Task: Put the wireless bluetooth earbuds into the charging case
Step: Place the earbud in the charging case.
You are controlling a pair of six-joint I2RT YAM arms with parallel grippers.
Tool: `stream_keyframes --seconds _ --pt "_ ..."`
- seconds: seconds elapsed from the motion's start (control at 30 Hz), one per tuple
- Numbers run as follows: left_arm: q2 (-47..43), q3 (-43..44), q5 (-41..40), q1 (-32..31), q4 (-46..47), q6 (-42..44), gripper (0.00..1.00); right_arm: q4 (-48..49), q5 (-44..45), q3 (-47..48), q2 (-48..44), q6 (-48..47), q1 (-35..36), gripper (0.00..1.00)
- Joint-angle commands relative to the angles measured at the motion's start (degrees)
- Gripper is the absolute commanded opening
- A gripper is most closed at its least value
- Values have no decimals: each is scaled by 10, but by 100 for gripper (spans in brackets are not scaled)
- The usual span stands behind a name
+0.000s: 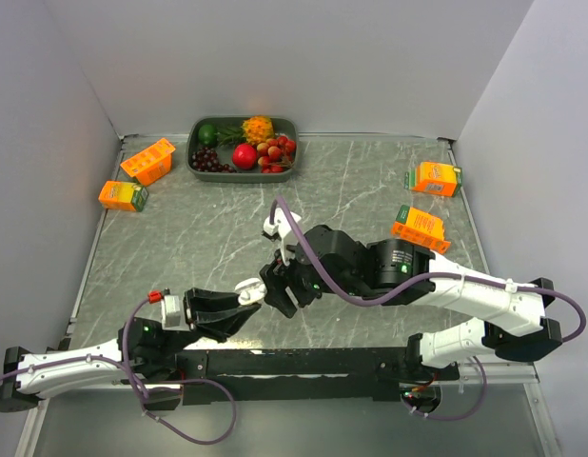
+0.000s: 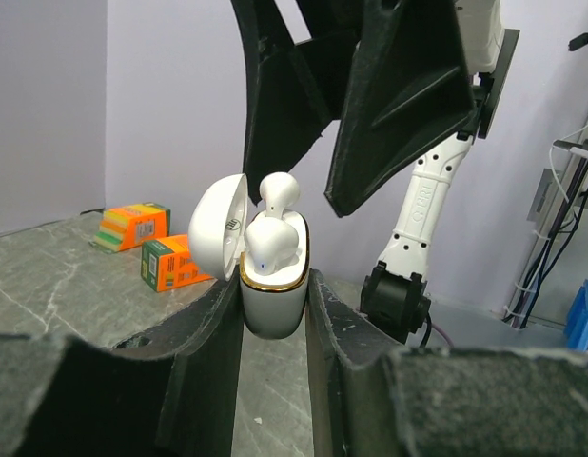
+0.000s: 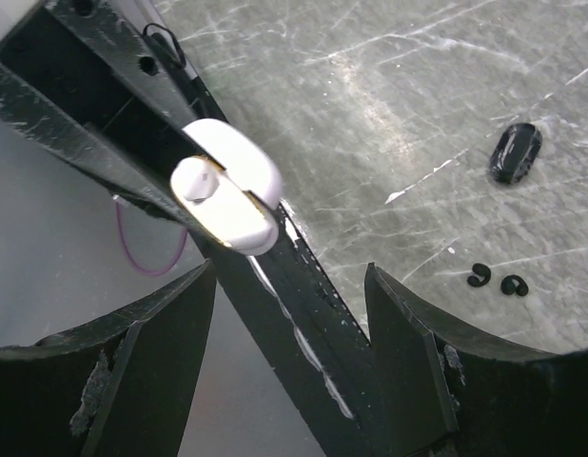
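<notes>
My left gripper (image 2: pixel 273 319) is shut on the white charging case (image 2: pixel 273 297), holding it upright above the table with its lid (image 2: pixel 218 227) swung open. One white earbud (image 2: pixel 272 244) sits in the case and a second (image 2: pixel 279 190) stands up higher behind it. My right gripper (image 2: pixel 328 176) hangs open just above the case with nothing between its fingers (image 2: pixel 399 95). From the right wrist view I look down on the case (image 3: pixel 227 195), with the right gripper (image 3: pixel 289 319) over it. A glossy black object (image 3: pixel 515 152) lies on the table. In the top view both grippers (image 1: pixel 245 303) (image 1: pixel 281 286) meet near the front middle.
A green tray (image 1: pixel 193 152) of fruit stands at the back. Two orange cartons (image 1: pixel 148 160) (image 1: pixel 123 195) lie back left and two more (image 1: pixel 435 178) (image 1: pixel 420 227) on the right. Two small black curled bits (image 3: pixel 480 276) lie on the marble table (image 1: pixel 351 181).
</notes>
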Motion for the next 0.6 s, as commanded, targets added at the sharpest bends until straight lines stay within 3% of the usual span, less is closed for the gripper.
stream_keyframes --seconds 0.0,0.2,0.37,0.57 --pt "5 6 -9 0 5 5 1 10 6 32 -8 2 9 72" --pt "-3 13 31 1 -16 -1 1 50 -63 28 -57 -50 -5 72" --pt "-21 17 76 1 -29 -20 1 12 -210 57 -63 -105 -73 66" --pt "-29 13 100 0 -20 -45 1 -12 -289 53 -51 -124 -89 66"
